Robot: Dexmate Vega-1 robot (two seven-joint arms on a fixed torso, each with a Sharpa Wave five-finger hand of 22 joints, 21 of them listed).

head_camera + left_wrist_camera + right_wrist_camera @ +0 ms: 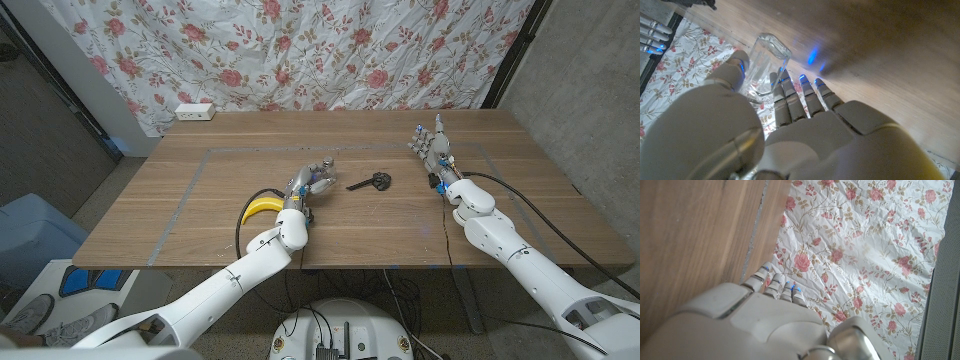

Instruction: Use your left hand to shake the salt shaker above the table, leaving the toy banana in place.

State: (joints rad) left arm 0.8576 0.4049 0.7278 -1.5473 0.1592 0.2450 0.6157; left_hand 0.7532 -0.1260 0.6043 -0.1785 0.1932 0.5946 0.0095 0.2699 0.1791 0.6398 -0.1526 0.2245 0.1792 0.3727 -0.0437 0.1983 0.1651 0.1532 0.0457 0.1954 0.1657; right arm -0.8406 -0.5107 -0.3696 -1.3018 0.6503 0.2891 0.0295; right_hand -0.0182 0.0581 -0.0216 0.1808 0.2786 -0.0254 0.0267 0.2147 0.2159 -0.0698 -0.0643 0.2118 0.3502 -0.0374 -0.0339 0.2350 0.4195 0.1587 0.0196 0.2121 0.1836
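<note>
the left hand point(308, 186) sits near the middle of the wooden table point(200, 215), and its fingers point(790, 100) are partly open around the salt shaker point(765, 65), a clear glass body seen in the left wrist view with the thumb on one side and the other fingers on the opposite side. in the head view the shaker point(322, 180) is mostly hidden inside the hand, so whether it is lifted off the wood or touching it is hard to tell. the toy banana point(262, 205) lies on the table just beside the left wrist, at about eight o'clock from the hand. a small dark object point(372, 182) lies at three o'clock from the hand, apart from it. the right hand point(432, 145) stands well away at two o'clock, fingers point(771, 282) straight and close together, holding nothing. a floral curtain point(330, 50) hangs behind the table, with a white power strip point(195, 112) at the far edge.
</note>
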